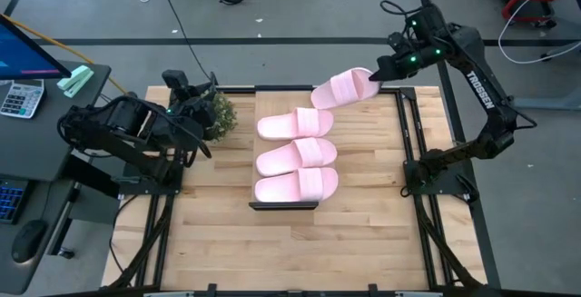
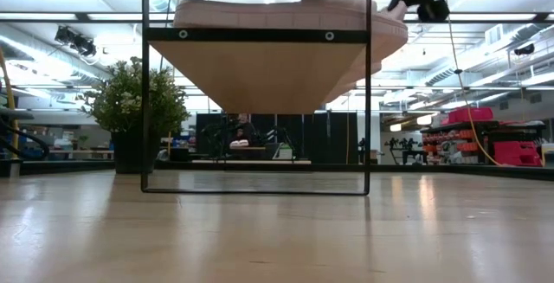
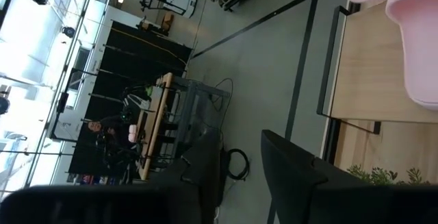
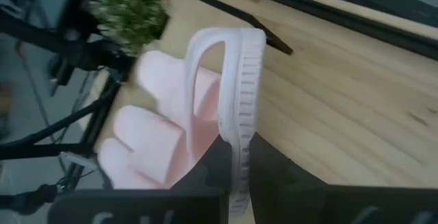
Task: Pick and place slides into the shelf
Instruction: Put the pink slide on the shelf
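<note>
Three pink slides (image 1: 296, 155) lie side by side, soles down, on the shelf (image 1: 272, 102), a wood plank on a black frame (image 2: 260, 75). My right gripper (image 1: 375, 73) is shut on the fourth slide (image 1: 343, 88), which hangs in the air over the shelf's far right corner and shows in the low view (image 2: 385, 36) beside the frame's right post. My left gripper (image 1: 198, 95) waits open at the table's left side next to a small plant, touching nothing; its fingers (image 3: 294, 172) point out at the room. My right gripper pinches the fourth slide's sole at one end (image 4: 238, 157), away from the strap (image 4: 198, 73), one finger on each face of the sole. The fingers come from the table's right and far side, along the slide. It is lifted clear and held sole down, somewhat tilted.
A small potted plant (image 1: 218, 113) stands on the table left of the shelf, close to my left gripper. The table's near half (image 1: 290, 242) is bare wood. Black frame rails run along the table's left and right sides. A desk with a calculator stands beyond the left edge.
</note>
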{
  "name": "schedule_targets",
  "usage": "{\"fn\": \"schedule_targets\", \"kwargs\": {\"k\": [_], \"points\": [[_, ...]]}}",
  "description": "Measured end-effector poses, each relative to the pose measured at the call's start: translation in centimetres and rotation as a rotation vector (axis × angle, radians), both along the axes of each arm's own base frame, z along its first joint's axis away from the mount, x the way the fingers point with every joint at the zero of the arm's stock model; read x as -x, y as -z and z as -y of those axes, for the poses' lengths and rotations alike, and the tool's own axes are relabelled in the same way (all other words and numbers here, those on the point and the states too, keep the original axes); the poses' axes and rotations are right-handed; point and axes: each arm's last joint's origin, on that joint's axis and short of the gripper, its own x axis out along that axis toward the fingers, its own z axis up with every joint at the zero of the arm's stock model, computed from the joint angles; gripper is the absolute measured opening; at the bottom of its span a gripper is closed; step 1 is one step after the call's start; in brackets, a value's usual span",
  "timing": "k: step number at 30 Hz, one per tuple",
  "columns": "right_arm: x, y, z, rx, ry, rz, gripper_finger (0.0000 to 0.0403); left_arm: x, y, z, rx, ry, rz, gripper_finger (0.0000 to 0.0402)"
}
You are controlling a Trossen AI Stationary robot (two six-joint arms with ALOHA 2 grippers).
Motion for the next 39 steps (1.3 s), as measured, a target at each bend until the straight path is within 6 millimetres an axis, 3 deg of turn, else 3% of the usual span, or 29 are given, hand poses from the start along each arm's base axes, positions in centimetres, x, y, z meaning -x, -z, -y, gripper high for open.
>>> {"fn": "schedule_targets", "kwargs": {"k": [7,24,29,39], "points": [[0.5,-2.2,-1.0,0.014,-0.004,0.060,0.0030,0.0,0.0,0.0,0.000,0.000,0.000,0.0111],[0.0,-2.5,-0.3,0.099,0.006,0.065,0.0030,0.0,0.0,0.0,0.011,-0.007,0.022,0.0107],[-1.5,-1.9,1.0,0.091,-0.004,0.083,0.0030,0.0,0.0,0.0,0.012,-0.007,0.023,0.0105],[-7.0,0.9,4.3,0.078,-0.089,0.099,0.0030,0.0,0.0,0.0,0.012,-0.007,0.023,0.0101]]}}
